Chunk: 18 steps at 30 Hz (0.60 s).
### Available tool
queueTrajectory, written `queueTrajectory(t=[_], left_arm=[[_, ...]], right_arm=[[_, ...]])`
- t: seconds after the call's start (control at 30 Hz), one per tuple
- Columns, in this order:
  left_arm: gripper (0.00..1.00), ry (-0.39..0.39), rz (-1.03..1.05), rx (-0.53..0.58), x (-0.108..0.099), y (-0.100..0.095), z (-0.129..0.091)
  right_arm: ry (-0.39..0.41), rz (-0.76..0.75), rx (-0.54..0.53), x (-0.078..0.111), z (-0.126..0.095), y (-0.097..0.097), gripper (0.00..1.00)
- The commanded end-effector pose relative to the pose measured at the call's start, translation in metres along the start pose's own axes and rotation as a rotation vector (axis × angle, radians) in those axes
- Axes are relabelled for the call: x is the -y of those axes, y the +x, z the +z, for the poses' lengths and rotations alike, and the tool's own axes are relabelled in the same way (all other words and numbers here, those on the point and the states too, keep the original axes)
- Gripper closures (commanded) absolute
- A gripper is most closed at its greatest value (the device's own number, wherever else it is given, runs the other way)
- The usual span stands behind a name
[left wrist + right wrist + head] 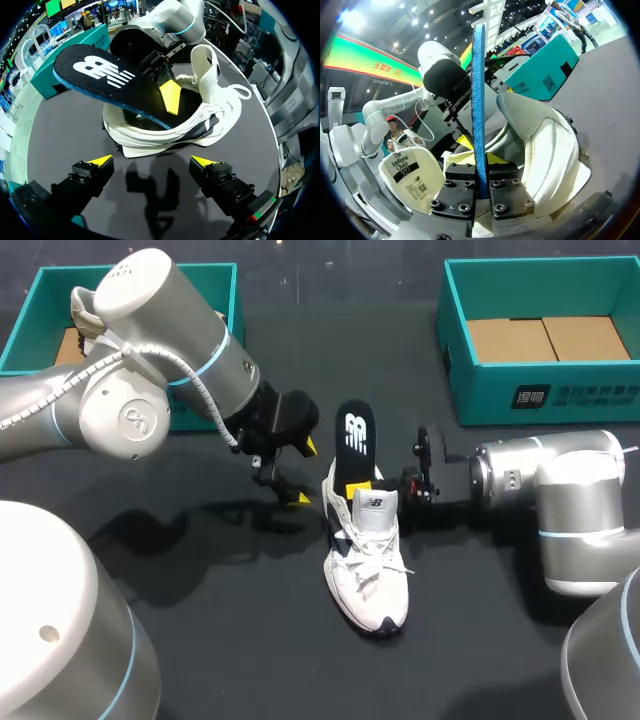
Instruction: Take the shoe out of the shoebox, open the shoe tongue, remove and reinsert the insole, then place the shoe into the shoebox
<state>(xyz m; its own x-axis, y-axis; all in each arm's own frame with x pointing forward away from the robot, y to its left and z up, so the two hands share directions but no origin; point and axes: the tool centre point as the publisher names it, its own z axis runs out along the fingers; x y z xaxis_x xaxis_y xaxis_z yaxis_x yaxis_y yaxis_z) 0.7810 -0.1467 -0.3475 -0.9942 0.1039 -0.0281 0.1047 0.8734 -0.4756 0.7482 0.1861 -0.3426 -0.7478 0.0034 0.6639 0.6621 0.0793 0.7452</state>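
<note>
Head view: shoe [366, 570] mid-table, toe near, tongue [376, 508] raised. Insole [355, 440] stands half out of heel, grasped by right claw [385, 483]. Left claw [290, 475] released, just left of shoe.

Left wrist view: insole tilted over opening; heel is best steadied.

Right wrist view: insole edge pinched; should be kept straight, unbent.

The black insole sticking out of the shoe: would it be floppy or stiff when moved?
The insole juts out straight though the right gripper pinches only its lower end, so it is probably fairly stiff and light. Its edge looks thin, so it may flex if pushed against the shoe.
</note>
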Motion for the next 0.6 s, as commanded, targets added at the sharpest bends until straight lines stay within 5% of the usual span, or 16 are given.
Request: queueTrajectory(t=[0.03, 0.13, 0.6], left_arm=[[0.0, 0.0, 0.001, 0.001, 0.0, 0.0, 0.0], [0.0, 0.0, 0.001, 0.001, 0.0, 0.0, 0.0], [0.0, 0.0, 0.001, 0.001, 0.0, 0.0, 0.0]], right_arm=[[0.016, -0.032, 0.027, -0.001, 0.001, 0.014, 0.84], [0.041, -0.06, 0.043, -0.014, 0.003, 0.016, 0.73], [0.096, -0.114, 0.062, -0.046, -0.001, 0.012, 0.74]])
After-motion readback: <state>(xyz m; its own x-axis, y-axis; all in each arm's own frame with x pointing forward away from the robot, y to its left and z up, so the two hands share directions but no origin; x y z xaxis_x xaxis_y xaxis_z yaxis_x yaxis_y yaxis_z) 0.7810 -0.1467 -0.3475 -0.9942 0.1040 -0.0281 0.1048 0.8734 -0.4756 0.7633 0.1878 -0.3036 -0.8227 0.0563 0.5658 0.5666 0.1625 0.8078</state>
